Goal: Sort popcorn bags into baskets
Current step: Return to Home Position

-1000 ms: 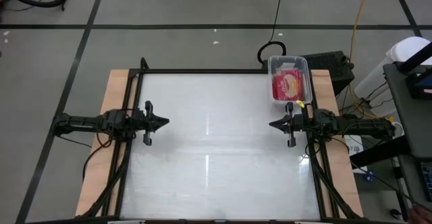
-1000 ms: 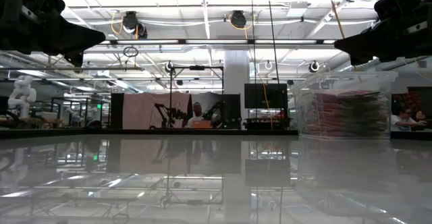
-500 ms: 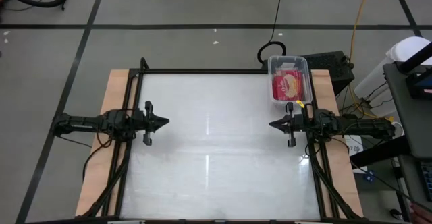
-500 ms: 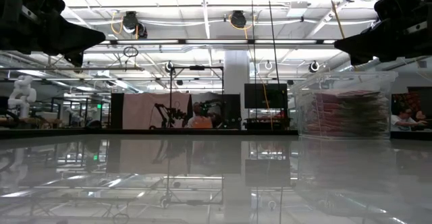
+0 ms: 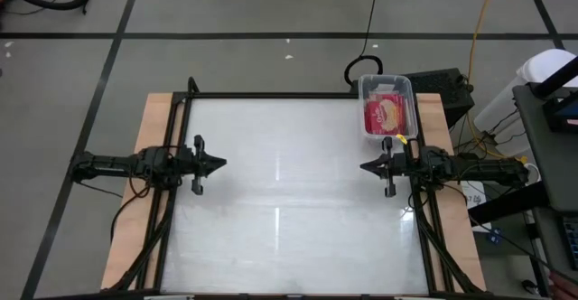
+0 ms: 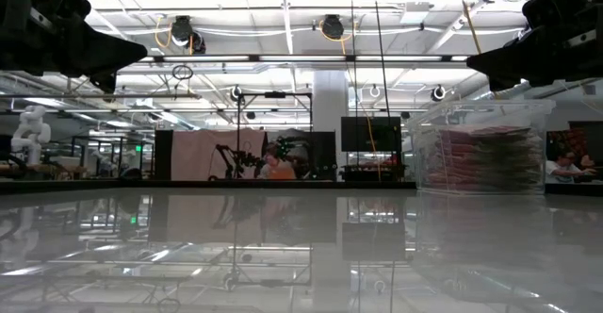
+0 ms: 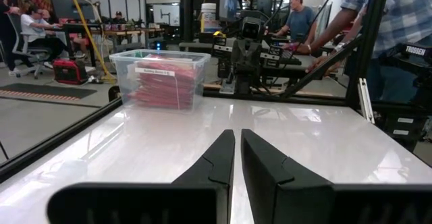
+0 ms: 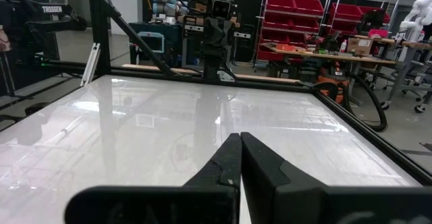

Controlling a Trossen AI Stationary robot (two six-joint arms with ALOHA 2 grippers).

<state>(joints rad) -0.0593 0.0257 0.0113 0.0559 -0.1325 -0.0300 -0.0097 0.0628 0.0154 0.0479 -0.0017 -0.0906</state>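
Popcorn bags (image 5: pixel 388 116) are seen stacked in the basket (image 5: pixel 362 90) as the left gripper (image 5: pixel 221 164) and right gripper (image 5: pixel 363 166) are parked apparently at home, jaws pinched together and empty, with nothing further seemingly required.

"TROSSEN" shows on a dark housing (image 7: pixel 413 50) and a dark beam (image 8: pixel 54 9); basket label (image 7: pixel 154 71) illegible.

Top cam looks straight down on the whole table (image 5: pixel 280 182). Low cam sits at tabletop height, facing the room. Wrist cams face each other down low; the left shares the bin (image 5: pixel 386 79).
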